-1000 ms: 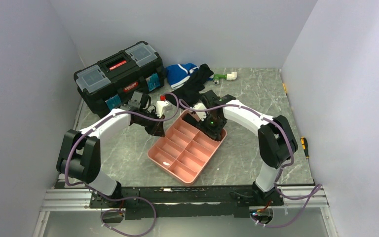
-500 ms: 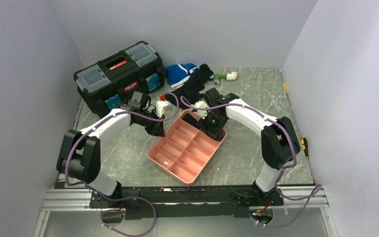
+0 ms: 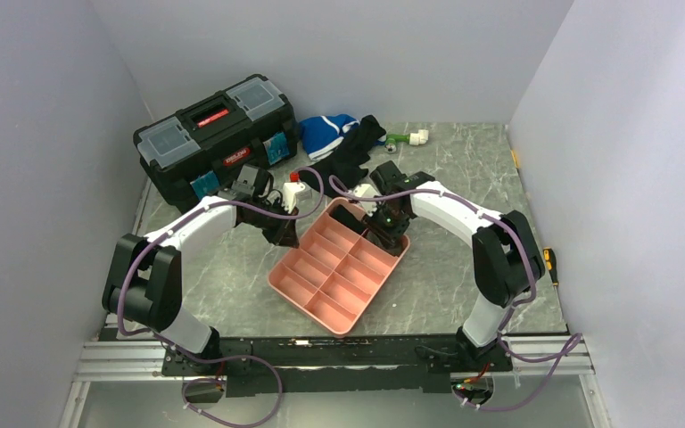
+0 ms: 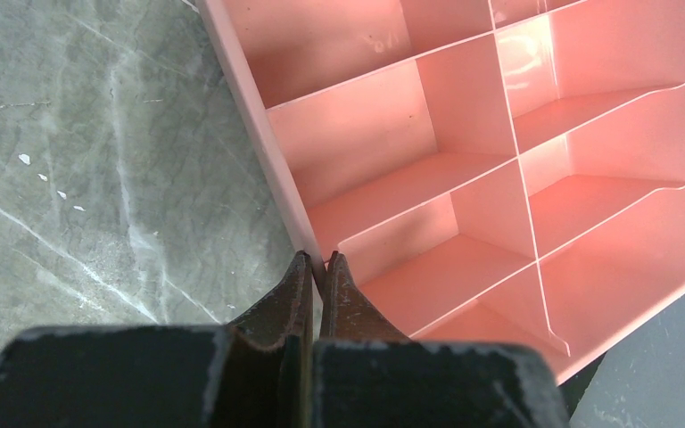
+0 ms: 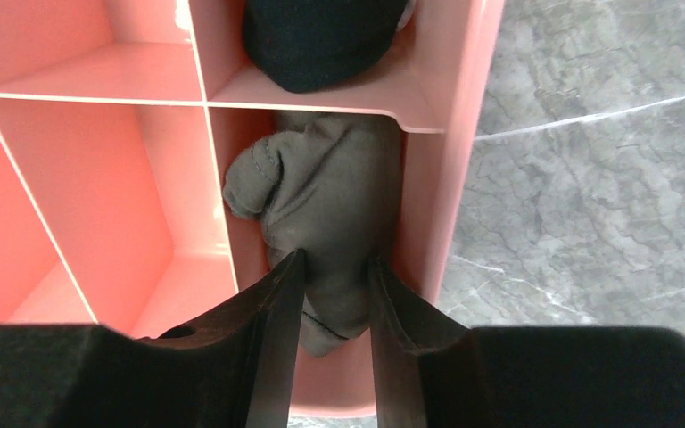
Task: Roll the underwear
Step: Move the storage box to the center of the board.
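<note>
From above: pink plastic divided tray lying askew mid-table, between both arms. Right gripper dipped into a far-edge compartment, hiding its load partly. Left gripper low at the opposite long wall. Behind them, black plastic toolbox, blue-and-white garment, plain black garment.

Left wrist: pressed together on the tray's thin side wall, one finger outside, one inside, bracing it on the grey marbled tabletop. Only bare compartments here, no underwear.

Right wrist: dark grey-brown fabric underwear bunched into a roll in an outer-row compartment, directly ahead of the fingers, long axis running away from the wrist along the outer wall. Pinching the roll's near end, narrow gap filled with cloth. Beyond the divider, a rolled black fabric bundle, cut off by the frame. No beige waistband visible; near tip visible between the fingers, but seating depth hard to judge. Probably reachable by the right arm alone, with release and a straight lift-out remaining.
</note>
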